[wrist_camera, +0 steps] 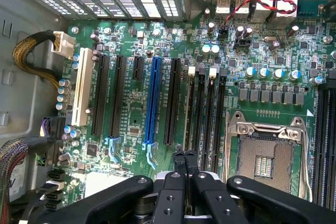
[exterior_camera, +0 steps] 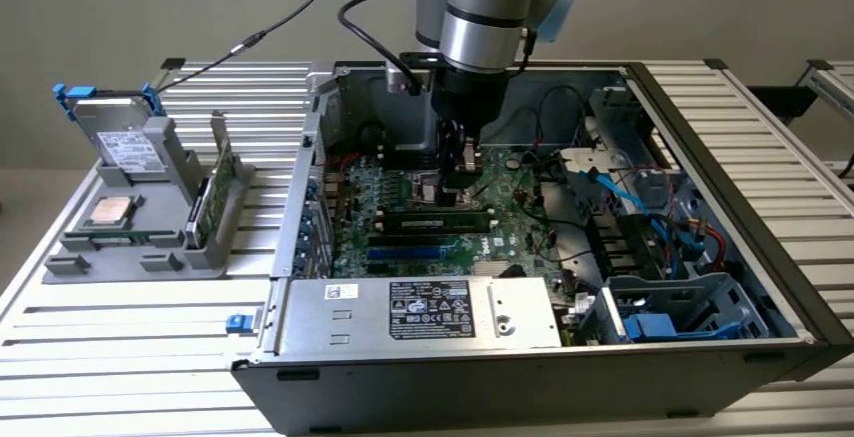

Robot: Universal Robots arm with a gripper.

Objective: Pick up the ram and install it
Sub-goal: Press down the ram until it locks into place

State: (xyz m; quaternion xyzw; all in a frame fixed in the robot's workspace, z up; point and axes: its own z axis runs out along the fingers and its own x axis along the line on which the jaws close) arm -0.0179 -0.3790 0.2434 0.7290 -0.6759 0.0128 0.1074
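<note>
Closed claw (wrist_camera: 185,157) above memory slots (wrist_camera: 210,114)

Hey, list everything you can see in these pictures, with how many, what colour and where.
computer case: one, black, open, on the slatted table
motherboard: one, green, inside the case
ram: two, green, one upright in a motherboard slot, one in the holder
power supply: one, silver, case's near side
holder: one, grey, exterior view's left
processor chip: one, silver, on the holder
arm: one, silver, reaching into the case
hand: one, black, shut, low over the memory slots
</note>
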